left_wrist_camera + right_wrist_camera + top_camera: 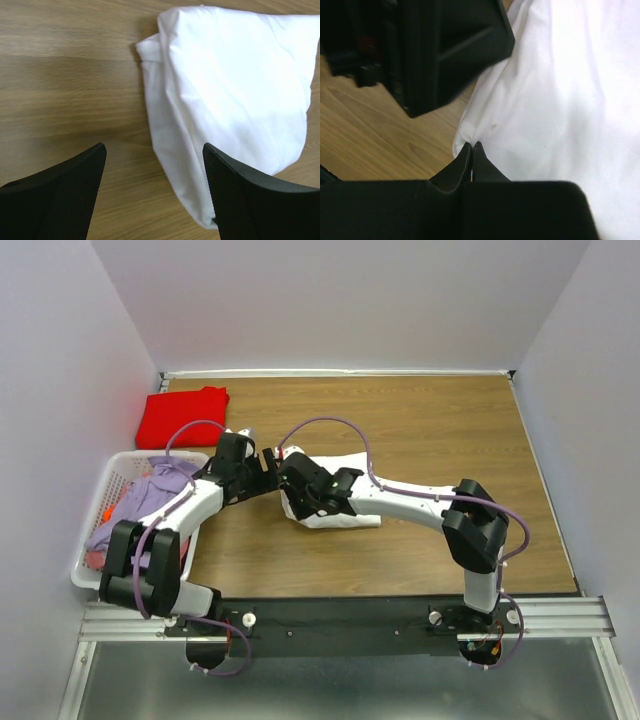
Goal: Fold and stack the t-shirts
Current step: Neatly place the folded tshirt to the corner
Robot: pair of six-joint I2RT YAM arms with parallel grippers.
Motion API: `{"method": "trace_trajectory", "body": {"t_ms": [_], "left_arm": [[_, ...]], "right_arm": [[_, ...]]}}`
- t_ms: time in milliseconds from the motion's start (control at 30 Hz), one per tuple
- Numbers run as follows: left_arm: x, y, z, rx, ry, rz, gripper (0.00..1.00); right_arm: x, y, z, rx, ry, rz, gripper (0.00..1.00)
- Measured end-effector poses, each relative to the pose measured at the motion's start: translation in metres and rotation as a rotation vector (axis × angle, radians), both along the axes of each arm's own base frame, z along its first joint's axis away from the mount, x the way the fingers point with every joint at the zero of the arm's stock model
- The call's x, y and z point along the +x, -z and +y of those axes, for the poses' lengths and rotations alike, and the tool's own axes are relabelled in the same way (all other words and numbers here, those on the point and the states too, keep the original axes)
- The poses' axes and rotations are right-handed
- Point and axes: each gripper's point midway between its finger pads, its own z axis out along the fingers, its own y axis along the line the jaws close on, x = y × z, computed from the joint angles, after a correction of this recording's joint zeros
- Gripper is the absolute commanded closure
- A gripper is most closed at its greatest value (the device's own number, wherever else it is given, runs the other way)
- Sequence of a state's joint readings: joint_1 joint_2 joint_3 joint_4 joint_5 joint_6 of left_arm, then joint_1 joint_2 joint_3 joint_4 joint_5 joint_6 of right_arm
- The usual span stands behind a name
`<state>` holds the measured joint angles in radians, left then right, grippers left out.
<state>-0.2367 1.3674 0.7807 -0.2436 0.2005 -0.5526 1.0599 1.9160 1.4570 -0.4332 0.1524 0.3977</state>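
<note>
The right gripper (472, 146) pinched the edge of the white t-shirt (560, 100) — jaws tight together — while the left gripper (155, 150) hung wide open just beside it.

No writing, label, brand mark, number or sign can be read in any of the three views. The folded white cloth t-shirt (235, 90) shows only plain fabric where it is visible. The red cloth t-shirt (183, 418) at the far left of the table also appears plain.
</note>
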Motion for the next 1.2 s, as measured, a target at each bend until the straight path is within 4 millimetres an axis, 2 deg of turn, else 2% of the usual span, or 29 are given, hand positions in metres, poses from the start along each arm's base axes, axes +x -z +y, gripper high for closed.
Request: {"method": "trace_trajectory", "body": {"t_ms": [167, 267, 400, 533, 600, 633, 667, 767, 933, 1200], "left_arm": [[-0.007, 0.031, -0.017, -0.093, 0.023, 0.091, 0.14], [-0.011, 0.037, -0.019, -0.116, 0.01, 0.114, 0.14], [-0.003, 0.018, -0.014, -0.112, -0.033, 0.047, 0.14], [0.005, -0.007, 0.002, -0.073, -0.095, -0.049, 0.14], [0.004, -0.012, 0.014, -0.048, -0.135, -0.057, 0.14], [0.005, -0.016, 0.019, -0.037, -0.152, -0.07, 0.14], [0.007, -0.02, 0.024, -0.018, -0.163, -0.086, 0.14], [0.008, -0.028, 0.036, 0.024, -0.186, -0.106, 0.14], [0.007, -0.025, 0.046, 0.063, -0.197, -0.098, 0.14], [0.0, -0.017, 0.058, 0.118, -0.197, -0.066, 0.14]], "right_arm": [[-0.001, 0.001, 0.0, 0.01, 0.009, 0.012, 1.0], [-0.004, 0.005, -0.002, 0.006, 0.009, 0.025, 1.0], [-0.007, 0.013, 0.001, 0.005, -0.007, 0.049, 0.96], [-0.013, 0.041, 0.005, -0.02, -0.032, 0.104, 0.92], [-0.015, 0.05, 0.006, -0.031, -0.042, 0.119, 0.81], [-0.016, 0.056, 0.006, -0.041, -0.047, 0.129, 0.64], [-0.018, 0.061, 0.005, -0.051, -0.054, 0.137, 0.59], [-0.019, 0.057, 0.014, -0.029, -0.066, 0.138, 0.41], [-0.018, 0.056, 0.019, -0.056, -0.072, 0.123, 0.37], [-0.014, 0.06, 0.014, -0.19, -0.042, 0.03, 0.39]]}}
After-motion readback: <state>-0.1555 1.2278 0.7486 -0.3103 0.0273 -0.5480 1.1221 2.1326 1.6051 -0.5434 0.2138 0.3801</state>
